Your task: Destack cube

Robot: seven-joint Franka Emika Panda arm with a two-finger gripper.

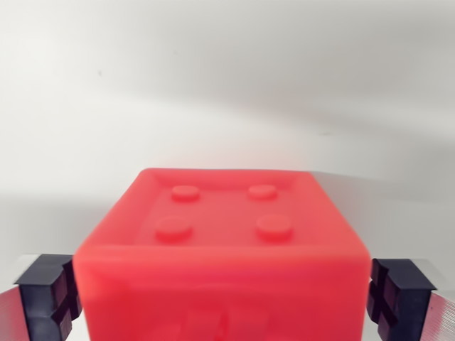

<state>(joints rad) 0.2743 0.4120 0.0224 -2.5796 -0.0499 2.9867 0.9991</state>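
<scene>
Cube [222, 245] of red studded plastic sits between my gripper's [224, 302] black pads, at nine and three o'clock; contact unclear, base cropped.

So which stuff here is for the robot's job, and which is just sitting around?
For the job:
- red cube, with four round bumps on top
- gripper, a black pad on each side of the cube

Just there:
- white table; nothing else lies on it in this view
</scene>
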